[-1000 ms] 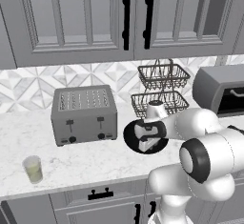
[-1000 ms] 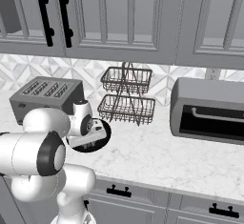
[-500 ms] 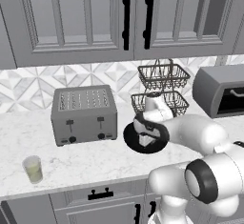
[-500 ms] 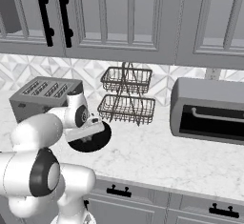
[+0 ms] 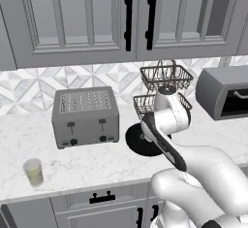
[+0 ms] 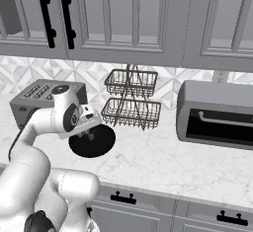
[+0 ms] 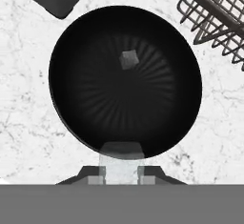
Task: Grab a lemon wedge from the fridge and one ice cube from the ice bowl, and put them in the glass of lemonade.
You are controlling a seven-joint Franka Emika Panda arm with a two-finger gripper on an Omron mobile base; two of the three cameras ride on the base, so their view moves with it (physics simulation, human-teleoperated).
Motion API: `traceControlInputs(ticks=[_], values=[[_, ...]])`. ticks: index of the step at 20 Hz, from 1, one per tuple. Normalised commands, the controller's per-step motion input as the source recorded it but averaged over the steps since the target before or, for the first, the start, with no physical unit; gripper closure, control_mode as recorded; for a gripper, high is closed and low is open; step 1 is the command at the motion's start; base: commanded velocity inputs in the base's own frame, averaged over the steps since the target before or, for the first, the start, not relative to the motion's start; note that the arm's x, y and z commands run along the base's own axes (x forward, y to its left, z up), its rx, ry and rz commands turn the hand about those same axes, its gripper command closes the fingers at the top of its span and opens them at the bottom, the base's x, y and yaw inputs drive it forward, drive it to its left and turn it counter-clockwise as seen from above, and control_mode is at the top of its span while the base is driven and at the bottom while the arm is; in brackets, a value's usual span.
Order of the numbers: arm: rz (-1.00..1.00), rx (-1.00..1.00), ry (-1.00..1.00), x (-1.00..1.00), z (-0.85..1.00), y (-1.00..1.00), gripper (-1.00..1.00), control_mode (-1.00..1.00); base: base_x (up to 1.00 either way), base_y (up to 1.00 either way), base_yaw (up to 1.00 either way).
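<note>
The black ice bowl (image 7: 95, 113) lies right below my hand on the marble counter, with one ice cube (image 7: 128, 59) resting near its middle. My gripper (image 7: 121, 171) is shut on a second pale ice cube (image 7: 121, 158), held just above the bowl's near rim. From the base cameras the ice bowl (image 5: 136, 143) (image 6: 99, 144) sits between the toaster and the wire rack, with the gripper (image 6: 91, 135) hanging over it. The glass of lemonade (image 5: 33, 172) stands far left near the counter's front edge. The lemon wedge and the fridge are out of view.
A grey toaster (image 5: 86, 115) (image 6: 32, 100) stands left of the bowl. A two-tier wire basket rack (image 5: 164, 89) (image 6: 131, 100) is just behind it, and a dark toaster oven (image 5: 225, 93) (image 6: 217, 115) sits to the right. Upper cabinets hang overhead.
The hand has risen from inside the bowl to above it, and the jaws have closed on an ice cube.
</note>
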Motion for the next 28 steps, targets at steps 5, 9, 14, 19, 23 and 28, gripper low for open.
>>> traceControlInputs(ticks=[5, 9, 14, 19, 23, 28], values=[[0.1, 0.06, -0.16, -0.36, 0.27, 0.09, 1.0, -1.0, 0.0, 0.0, 0.0], [0.12, 0.02, -0.14, -0.4, 0.21, 0.3, 1.0, -1.0, 0.0, 0.0, 0.0], [0.08, 0.01, -0.19, -0.17, 0.16, 0.61, 1.0, -1.0, 0.0, 0.0, 0.0], [0.01, 0.06, -0.17, 0.01, 0.56, 0.83, 1.0, -1.0, 0.0, 0.0, 0.0], [0.0, 0.22, 0.01, -0.01, 0.95, 0.61, 1.0, -1.0, 0.0, 0.0, 0.0], [0.01, 0.15, 0.2, -0.02, 0.7, 0.82, 1.0, -1.0, 0.0, 0.0, 0.0]])
